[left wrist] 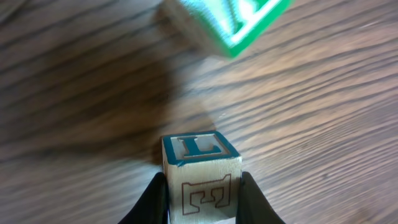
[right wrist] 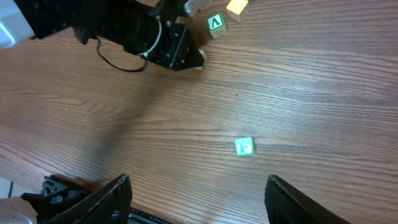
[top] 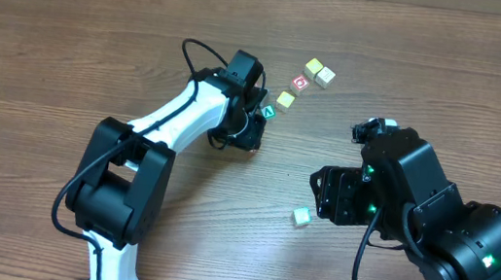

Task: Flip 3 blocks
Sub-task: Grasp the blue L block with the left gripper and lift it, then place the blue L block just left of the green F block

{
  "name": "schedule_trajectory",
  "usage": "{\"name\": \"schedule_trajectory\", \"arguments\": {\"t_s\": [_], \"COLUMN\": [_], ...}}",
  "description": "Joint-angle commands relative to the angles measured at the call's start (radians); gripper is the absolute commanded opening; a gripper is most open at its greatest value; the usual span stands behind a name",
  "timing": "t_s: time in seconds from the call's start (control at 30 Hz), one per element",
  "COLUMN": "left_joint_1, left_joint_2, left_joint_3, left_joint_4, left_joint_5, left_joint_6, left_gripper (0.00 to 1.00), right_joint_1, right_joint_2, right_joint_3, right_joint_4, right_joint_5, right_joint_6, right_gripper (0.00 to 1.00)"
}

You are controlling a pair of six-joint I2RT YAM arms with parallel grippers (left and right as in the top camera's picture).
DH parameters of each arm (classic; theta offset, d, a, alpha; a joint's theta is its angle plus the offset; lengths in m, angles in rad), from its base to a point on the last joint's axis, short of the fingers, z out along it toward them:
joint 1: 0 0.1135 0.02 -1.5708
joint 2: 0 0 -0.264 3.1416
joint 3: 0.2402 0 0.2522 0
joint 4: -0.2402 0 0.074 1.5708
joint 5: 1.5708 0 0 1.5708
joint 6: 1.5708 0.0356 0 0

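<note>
Left tool [left wrist: 203, 198] is closed on a teal "L" block [left wrist: 200, 163]. Its fingers [left wrist: 152, 202] are pressed to both sides of the block, which is seemingly not lifted off the tabletop [left wrist: 74, 93]. Just beyond, and apart from it, the green-and-white "A" block [left wrist: 233, 22] is seen. Right tool [right wrist: 199, 183] stands wide open and empty, with the green letter block [right wrist: 244, 146] lying ahead of it, well apart from the rest. Progress is judged early: one block is gripped but not yet turned, and two appear untouched. Completed flips cannot be counted.

- diagonal row of blocks [top: 300, 83] on table [top: 47, 53], toward far edge
- A block [top: 269, 112] at row's near end
- L block [left wrist: 200, 174] just beside it, nearer side
- lone block [top: 301, 217] well apart, toward near edge
</note>
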Motion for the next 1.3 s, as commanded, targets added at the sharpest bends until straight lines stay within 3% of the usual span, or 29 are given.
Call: {"name": "schedule_trajectory", "arguments": {"t_s": [0.0,0.3,0.5,0.87,1.27], "left_joint_1": [-0.003,-0.020,-0.104,-0.294,-0.399], "left_joint_2": [0.003,-0.139,-0.262,-0.366,-0.365], "left_joint_3": [0.066,0.074,0.013,-0.281,-0.404], "left_joint_4": [-0.039,-0.154,-0.189,-0.061,0.097], "left_joint_5": [-0.063,-0.061,-0.064,-0.089,-0.007], "left_joint_6": [-0.024,-0.059,-0.110,-0.412,-0.561], "left_gripper": [0.06,0.04,0.04,0.04,0.04], "right_joint_1": [0.001,0.001,0.001,0.001,0.001], "right_joint_2": [-0.004,-0.004,-0.004,-0.006,-0.007], "right_joint_3": [0.027,0.001,-0.057,-0.134,-0.195], "right_joint_4": [0.003,-0.021,-0.024,-0.030,-0.048], "right_joint_5": [0.000,0.030,0.034,0.156,0.203], "right_joint_6": [-0.004,-0.003,0.019,0.138,0.193], "right_gripper": [0.70,0.70,0.70,0.69,0.68]}}
